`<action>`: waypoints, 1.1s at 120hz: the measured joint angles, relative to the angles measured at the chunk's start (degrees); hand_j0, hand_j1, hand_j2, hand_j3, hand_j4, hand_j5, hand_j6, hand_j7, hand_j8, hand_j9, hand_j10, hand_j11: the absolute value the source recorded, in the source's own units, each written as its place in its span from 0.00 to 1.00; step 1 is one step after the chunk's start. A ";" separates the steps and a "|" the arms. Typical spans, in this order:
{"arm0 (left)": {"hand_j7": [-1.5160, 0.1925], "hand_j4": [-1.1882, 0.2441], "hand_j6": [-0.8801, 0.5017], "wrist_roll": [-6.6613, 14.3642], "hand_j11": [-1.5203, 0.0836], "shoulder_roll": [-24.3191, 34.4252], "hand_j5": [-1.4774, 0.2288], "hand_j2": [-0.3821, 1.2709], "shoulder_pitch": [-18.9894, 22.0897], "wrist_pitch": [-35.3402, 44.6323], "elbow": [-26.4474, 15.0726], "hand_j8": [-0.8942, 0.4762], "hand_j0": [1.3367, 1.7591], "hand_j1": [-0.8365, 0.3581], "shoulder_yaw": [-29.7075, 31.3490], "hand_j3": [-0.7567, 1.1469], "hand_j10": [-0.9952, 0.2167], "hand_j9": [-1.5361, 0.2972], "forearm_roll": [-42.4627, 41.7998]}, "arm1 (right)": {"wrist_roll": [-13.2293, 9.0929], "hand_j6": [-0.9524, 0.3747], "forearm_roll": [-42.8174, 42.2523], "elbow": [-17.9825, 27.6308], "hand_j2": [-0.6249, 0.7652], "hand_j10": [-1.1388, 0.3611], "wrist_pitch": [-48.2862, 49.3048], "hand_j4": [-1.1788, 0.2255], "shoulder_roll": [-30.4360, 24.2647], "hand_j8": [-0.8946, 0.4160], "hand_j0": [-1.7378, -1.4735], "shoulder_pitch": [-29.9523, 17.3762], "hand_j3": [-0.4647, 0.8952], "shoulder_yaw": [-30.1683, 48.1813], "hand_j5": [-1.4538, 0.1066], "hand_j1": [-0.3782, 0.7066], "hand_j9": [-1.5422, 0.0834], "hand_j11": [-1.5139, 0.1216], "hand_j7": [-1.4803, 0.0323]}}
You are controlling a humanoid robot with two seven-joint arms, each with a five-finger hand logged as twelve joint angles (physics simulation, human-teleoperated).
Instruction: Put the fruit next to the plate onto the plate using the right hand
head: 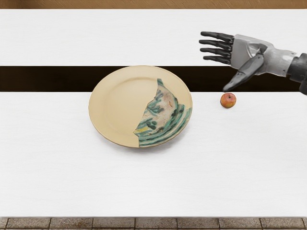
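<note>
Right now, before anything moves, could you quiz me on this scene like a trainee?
1. True or false: the apple lies on the plate.
2. The right hand is: A) shut on the apple; B) open, holding nothing; C) resting on the plate.
3. Fill in: in the picture, the apple lies on the white table to the plate's ____.
Key: 1 false; 2 B; 3 right.
</note>
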 joint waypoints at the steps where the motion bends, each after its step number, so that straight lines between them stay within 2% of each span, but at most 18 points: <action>1: 0.70 0.66 0.46 0.00 0.75 0.00 0.68 0.26 0.00 0.00 0.00 0.47 0.76 0.75 0.00 0.40 0.62 0.67 0.00 | -0.08 0.69 -0.01 -0.01 0.45 0.73 0.00 0.81 0.02 0.65 0.30 -0.01 0.34 0.03 0.90 0.07 0.91 0.89 0.94; 25: 0.70 0.66 0.46 0.00 0.75 0.00 0.68 0.26 0.00 0.00 0.00 0.47 0.76 0.75 0.00 0.40 0.62 0.67 0.00 | -1.02 0.69 0.08 0.34 0.45 0.73 0.00 0.81 -1.61 0.65 0.30 0.10 0.34 1.76 0.90 0.07 0.91 0.89 0.94; 30: 0.70 0.66 0.46 0.00 0.75 0.00 0.68 0.26 0.00 0.00 0.00 0.47 0.76 0.75 0.00 0.40 0.62 0.67 0.00 | -1.94 0.69 -0.41 1.59 0.45 0.73 0.00 0.81 -2.75 0.65 0.30 0.40 0.34 1.79 0.90 0.07 0.91 0.89 0.94; 42: 0.70 0.66 0.46 0.00 0.75 0.00 0.68 0.26 0.00 0.00 0.00 0.47 0.76 0.75 0.00 0.40 0.62 0.67 0.00 | -7.37 0.69 -2.72 6.58 0.45 0.73 0.00 0.81 -5.78 0.65 0.30 2.01 0.34 1.69 0.90 0.07 0.91 0.89 0.94; 52: 0.70 0.66 0.46 0.00 0.75 0.00 0.68 0.26 0.00 0.00 0.00 0.47 0.76 0.75 0.00 0.40 0.62 0.67 0.00 | -15.09 0.69 -4.59 11.23 0.45 0.73 -1.58 0.81 -7.53 0.65 0.30 3.71 0.34 1.52 0.90 0.07 0.91 0.89 0.94; 60: 0.70 0.66 0.46 0.00 0.75 0.00 0.68 0.26 0.00 0.00 0.00 0.47 0.76 0.75 0.00 0.40 0.62 0.67 0.00 | -21.25 0.69 -6.33 14.17 0.44 0.73 -7.51 0.81 -8.32 0.65 0.30 4.56 0.34 1.46 0.90 0.07 0.91 0.89 0.94; 66: 0.70 0.66 0.46 0.00 0.75 0.00 0.68 0.26 0.00 0.00 0.00 0.47 0.76 0.75 0.00 0.40 0.62 0.67 0.00 | -24.63 0.69 -7.28 15.84 0.44 0.73 -12.22 0.81 -8.70 0.65 0.30 5.24 0.34 1.44 0.90 0.07 0.91 0.89 0.94; 95: 0.70 0.66 0.46 0.00 0.75 0.00 0.68 0.26 0.00 0.00 0.00 0.47 0.76 0.75 0.00 0.40 0.62 0.67 0.00 | -33.58 0.68 -8.89 25.11 0.44 0.73 -38.43 0.81 -10.57 0.65 0.30 11.83 0.34 -2.28 0.90 0.07 0.91 0.89 0.94; 108: 0.70 0.66 0.46 0.00 0.75 0.00 0.68 0.26 0.00 0.00 0.00 0.47 0.76 0.75 0.00 0.40 0.62 0.67 0.00 | -39.17 0.68 -9.08 26.84 0.44 0.73 -51.54 0.81 -7.00 0.65 0.30 13.27 0.34 -5.40 0.90 0.07 0.91 0.89 0.94; 121: 0.70 0.66 0.46 0.00 0.75 0.00 0.68 0.26 0.00 0.00 0.00 0.47 0.76 0.75 0.00 0.40 0.62 0.67 0.00 | -43.29 0.68 -9.02 27.54 0.44 0.73 -62.26 0.81 -3.18 0.65 0.30 14.89 0.34 -8.65 0.90 0.07 0.91 0.89 0.94; 132: 0.70 0.66 0.46 0.00 0.75 0.00 0.68 0.26 0.00 0.00 0.00 0.47 0.76 0.75 0.00 0.40 0.62 0.67 0.00 | -46.70 0.68 -8.78 27.79 0.44 0.73 -66.79 0.81 1.57 0.65 0.30 17.83 0.34 -12.89 0.90 0.07 0.91 0.89 0.94</action>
